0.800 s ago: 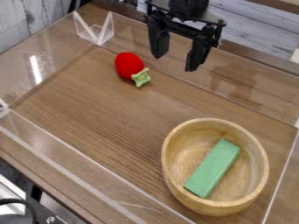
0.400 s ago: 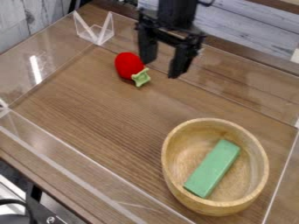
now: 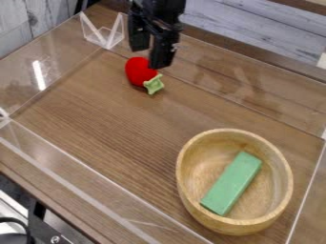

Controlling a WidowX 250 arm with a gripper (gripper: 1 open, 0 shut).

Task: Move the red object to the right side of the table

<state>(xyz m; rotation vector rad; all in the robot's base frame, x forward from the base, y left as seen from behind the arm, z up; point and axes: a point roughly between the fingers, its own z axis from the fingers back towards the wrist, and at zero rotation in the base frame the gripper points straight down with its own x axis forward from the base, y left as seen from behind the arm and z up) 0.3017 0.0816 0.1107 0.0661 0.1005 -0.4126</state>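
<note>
The red object (image 3: 139,71), a small strawberry-like toy with a pale green stub (image 3: 154,85) at its right end, lies on the brown wood-grain table (image 3: 114,133) at the back, left of centre. My black gripper (image 3: 151,52) hangs right over it, open, its fingers pointing down just above and behind the toy. Part of the toy's far side is hidden by the fingers.
A round light-wood bowl (image 3: 204,210) sits at the front right and holds a green rectangular block (image 3: 232,183). Low clear acrylic walls (image 3: 38,71) border the table, with a clear folded piece (image 3: 99,33) at the back left corner.
The gripper has travelled left from the back centre to a spot above the red toy, staying open. The toy, bowl and block have not moved.
</note>
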